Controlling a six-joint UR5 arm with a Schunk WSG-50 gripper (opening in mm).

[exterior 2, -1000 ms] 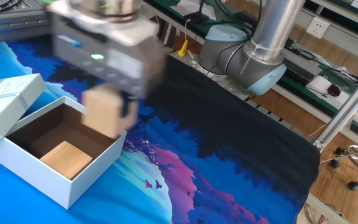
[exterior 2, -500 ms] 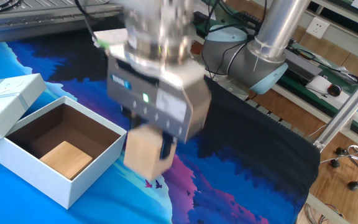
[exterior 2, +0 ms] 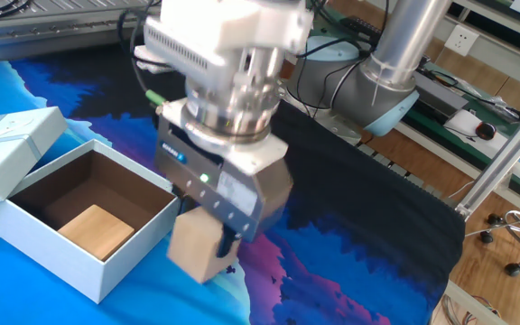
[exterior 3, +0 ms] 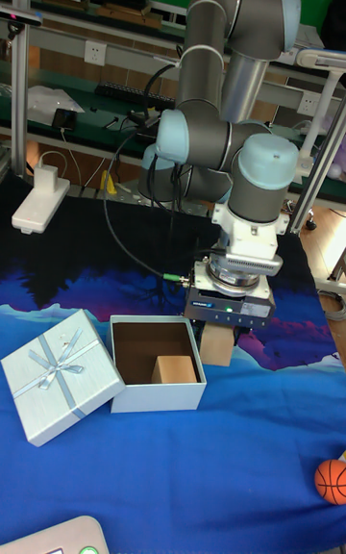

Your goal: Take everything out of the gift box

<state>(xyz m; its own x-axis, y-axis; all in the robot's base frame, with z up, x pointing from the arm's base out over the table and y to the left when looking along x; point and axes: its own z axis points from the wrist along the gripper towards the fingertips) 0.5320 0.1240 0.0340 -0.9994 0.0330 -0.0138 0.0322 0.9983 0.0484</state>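
Note:
The gift box stands open at the left, pale blue-white outside and brown inside. One tan wooden block lies on its floor. Its lid with a pale ribbon bow leans against the box's left side. My gripper is shut on a paler wooden block, just outside the box's right wall and low over the blue cloth. Whether the block touches the cloth is unclear.
A small orange ball lies on the cloth at the far right. A white power adapter sits at the back left. The arm's base stands behind the gripper. Shelving and cables line the back edge.
The gripper has carried the paler block from above the box's right rim out to the right and downward, to just beside the box. The tan block in the box has not moved.

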